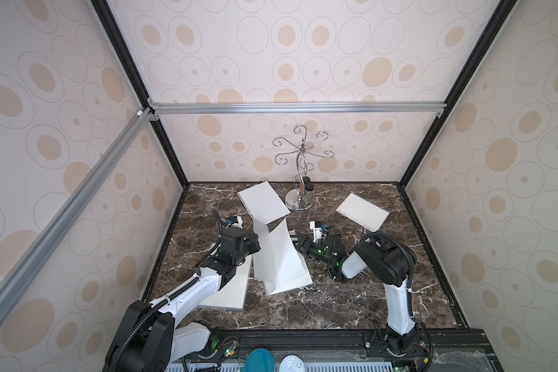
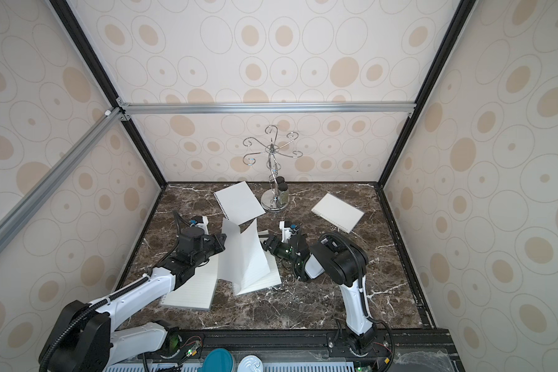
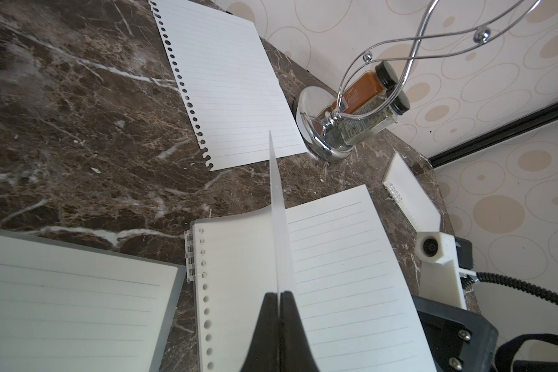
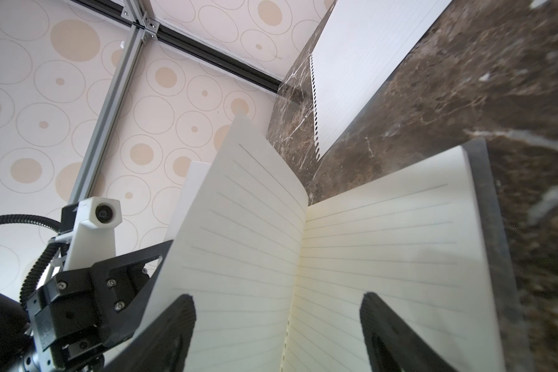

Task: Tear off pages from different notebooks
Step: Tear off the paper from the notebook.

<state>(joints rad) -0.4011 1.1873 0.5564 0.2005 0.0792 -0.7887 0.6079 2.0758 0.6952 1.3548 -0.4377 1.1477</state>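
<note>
Near the middle of both top views, the left gripper [image 3: 279,299] is clamped on a white page [image 1: 262,254], holding it upright over the open middle notebook [image 3: 335,273]. Just right of that sheet, the right gripper [image 4: 277,325] has its jaws wide apart, with lined paper showing between them. A loose page [image 1: 263,201] lies flat higher up, beside a chrome stand [image 1: 298,199]. A second notebook [image 1: 229,294] lies at lower left and a third notebook [image 1: 363,211] at upper right.

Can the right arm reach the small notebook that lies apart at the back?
Probably yes. The right gripper has open, empty fingers, and only bare table lies between it and the small notebook. The arm must first turn away from the middle notebook.
</note>
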